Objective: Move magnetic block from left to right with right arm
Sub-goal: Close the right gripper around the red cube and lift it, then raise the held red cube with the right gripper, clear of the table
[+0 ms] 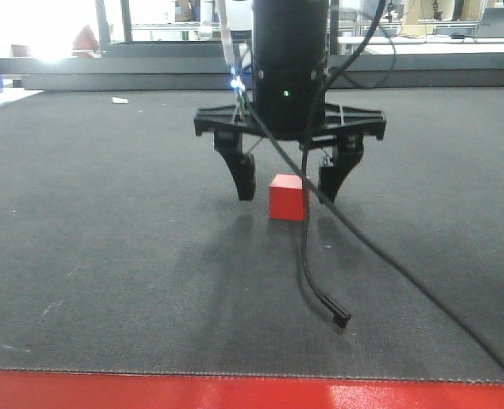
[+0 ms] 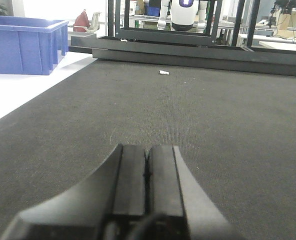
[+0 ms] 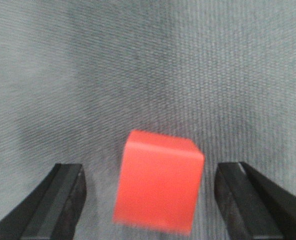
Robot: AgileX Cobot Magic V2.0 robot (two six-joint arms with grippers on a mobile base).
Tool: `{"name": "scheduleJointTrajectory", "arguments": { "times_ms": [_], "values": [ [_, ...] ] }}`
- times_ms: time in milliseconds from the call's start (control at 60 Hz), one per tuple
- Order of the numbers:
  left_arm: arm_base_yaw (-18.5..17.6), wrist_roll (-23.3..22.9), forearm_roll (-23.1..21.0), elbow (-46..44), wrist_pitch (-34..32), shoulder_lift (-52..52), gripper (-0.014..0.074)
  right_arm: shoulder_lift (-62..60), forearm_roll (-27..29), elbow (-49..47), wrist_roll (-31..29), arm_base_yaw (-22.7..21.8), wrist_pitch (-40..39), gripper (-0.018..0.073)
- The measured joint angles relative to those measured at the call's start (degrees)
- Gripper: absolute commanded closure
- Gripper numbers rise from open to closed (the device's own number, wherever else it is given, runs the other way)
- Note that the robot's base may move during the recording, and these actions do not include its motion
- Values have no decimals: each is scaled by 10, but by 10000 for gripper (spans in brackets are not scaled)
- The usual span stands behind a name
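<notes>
The magnetic block point(image 1: 287, 198) sits on the dark mat of the bench point(image 1: 107, 256), between the two fingers of my right gripper point(image 1: 286, 192). The fingers are spread wide and touch nothing, and the block is a little nearer one than the other. I judge it light and rigid, so it won't give under pressure. Its smooth matte faces may slide if I pinch a corner, so I'd close on two opposite flat faces, about mid-height. The wrist view suggests it is turned slightly against my fingers, so it may twist as they meet it. The mat around the block looks coarse and grippy. A loose cable point(image 1: 320, 281) hangs just in front of the block. Well beyond it are a white scrap point(image 2: 164, 72) and a blue bin point(image 2: 22, 45). My left gripper point(image 2: 148, 165) rests pressed together, holding nothing.
</notes>
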Motion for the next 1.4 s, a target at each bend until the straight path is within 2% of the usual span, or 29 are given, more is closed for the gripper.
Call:
{"name": "scheduleJointTrajectory", "arguments": {
  "times_ms": [50, 217, 333, 450, 567, 667, 883, 1117, 1400],
  "values": [
    [0, 0, 0, 0, 0, 0, 713, 3, 0, 0, 0, -2, -2, 32],
    [0, 0, 0, 0, 0, 0, 713, 5, 0, -1, 0, -7, -11, 295],
    [0, 0, 0, 0, 0, 0, 713, 5, 0, -1, 0, -11, -15, 379],
    [0, 0, 0, 0, 0, 0, 712, 5, 0, -3, -7, -15, -15, 378],
    [0, 0, 0, 0, 0, 0, 713, 2, 1, -4, -42, -19, -15, 378],
    [0, 0, 0, 0, 0, 0, 712, -11, 4, -4, -88, -27, -14, 378],
    [0, 0, 0, 0, 0, 0, 713, -81, 21, 21, -228, -55, -22, 378],
    [0, 0, 0, 0, 0, 0, 713, -222, 48, 186, -319, -110, -103, 378],
    [0, 0, 0, 0, 0, 0, 713, -427, 53, 429, -362, -177, -202, 378]
  ]
}}
